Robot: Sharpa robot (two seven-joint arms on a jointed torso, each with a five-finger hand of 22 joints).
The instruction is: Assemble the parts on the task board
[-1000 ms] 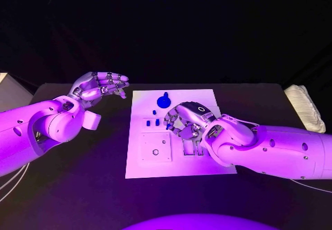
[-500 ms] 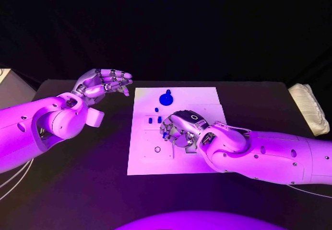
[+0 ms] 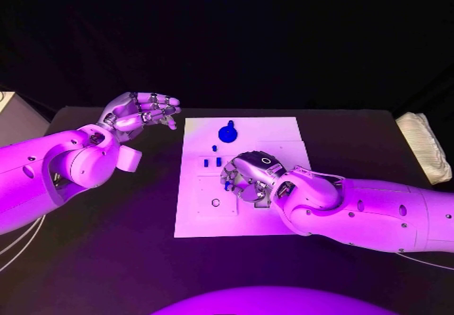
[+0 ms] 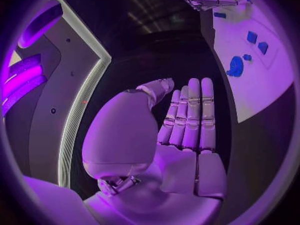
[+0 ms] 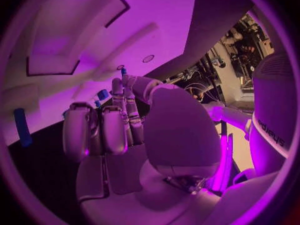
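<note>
Head view: a white board [image 3: 241, 223] lies flat in the middle of the black bench [image 3: 113, 262], with the robot's two arms reaching in from either side. The right hand [image 3: 248, 178] is lowered over the centre of the board, its fingers curled above the surface; they have hold of a small blue part. A round blue part [image 3: 227, 134] sits on the far end of the board, well apart from that hand, and two small blue parts [image 3: 212, 162] stand side by side just beside the curled fingers. The left hand [image 3: 140, 111] is raised off the bench beside the board's far left corner, fingers curled loosely with nothing in them; the left wrist view shows its fingers [image 4: 190, 115] held straight and close together, empty, with the board [image 4: 262, 80] and its blue parts beyond. A folded white cloth [image 3: 421, 147] lies at the bench's right edge.
</note>
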